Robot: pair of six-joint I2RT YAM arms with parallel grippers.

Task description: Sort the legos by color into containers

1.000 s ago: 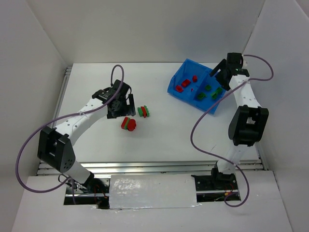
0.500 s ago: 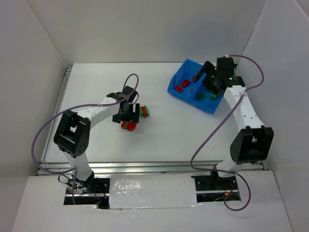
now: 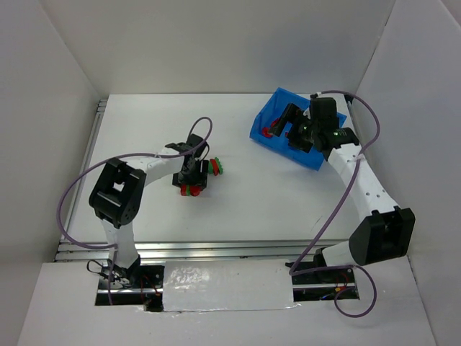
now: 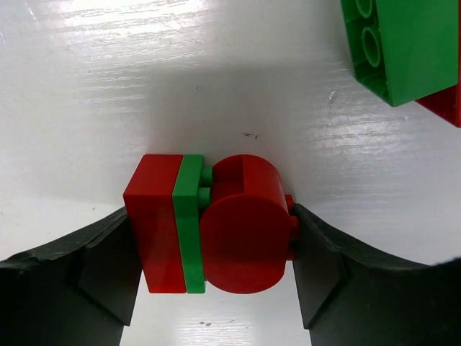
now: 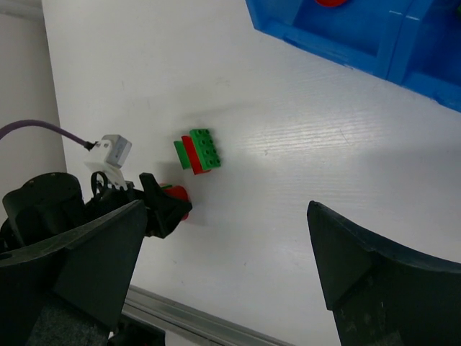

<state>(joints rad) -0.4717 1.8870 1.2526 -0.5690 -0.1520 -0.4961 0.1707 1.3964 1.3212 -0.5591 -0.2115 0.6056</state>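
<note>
A small stack of a red brick, a green plate and a rounded red brick (image 4: 216,231) lies on the white table, also seen from above (image 3: 190,190). My left gripper (image 4: 215,270) has one finger against each end of this stack and is shut on it. A second stack of green and red bricks (image 3: 214,166) lies just beside it and shows at the top right of the left wrist view (image 4: 403,43). The blue bin (image 3: 261,128) stands at the back right, with a red brick (image 3: 269,132) in it. My right gripper (image 3: 287,124) hovers over the bin, open and empty.
The right arm hides most of the bin's contents. In the right wrist view the bin (image 5: 346,32) is at the top, the second stack (image 5: 199,151) sits mid-table, and the left gripper (image 5: 160,205) is below it. White walls enclose the table.
My left gripper has moved down onto the red and green stack. My right arm has swung left, from the bin's right side to above it.
</note>
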